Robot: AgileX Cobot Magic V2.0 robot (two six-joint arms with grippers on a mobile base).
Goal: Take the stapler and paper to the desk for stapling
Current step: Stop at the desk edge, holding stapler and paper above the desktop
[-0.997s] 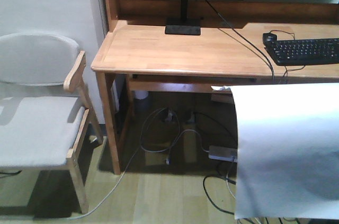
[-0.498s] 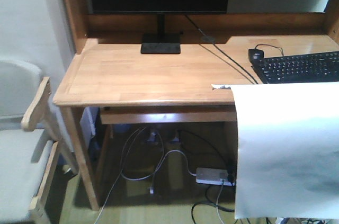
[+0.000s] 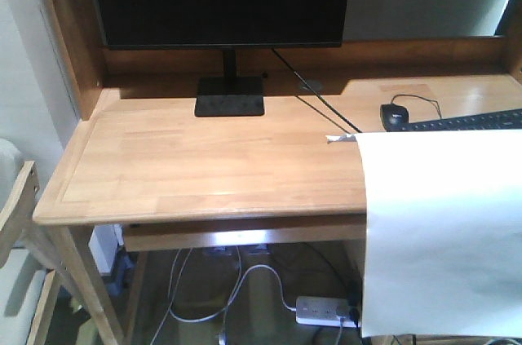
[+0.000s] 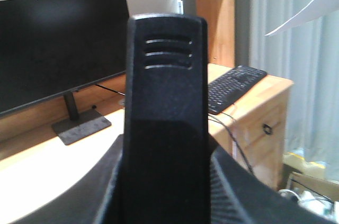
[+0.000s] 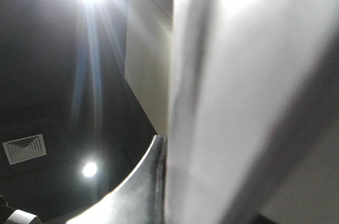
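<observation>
Paper (image 3: pixel 440 231) gripped by right hand (image 5: pixel 161 181), screening keyboard (image 3: pixel 481 121) | stapler (image 4: pixel 164 75) clamped in left hand (image 4: pixel 164 197)

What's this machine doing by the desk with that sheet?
A two-armed robot is bringing office things to the desk. Its left arm holds the black stapler upright in the air; its right arm holds up the white paper, hanging in front of the desk's edge. Neither has been set down yet.
</observation>
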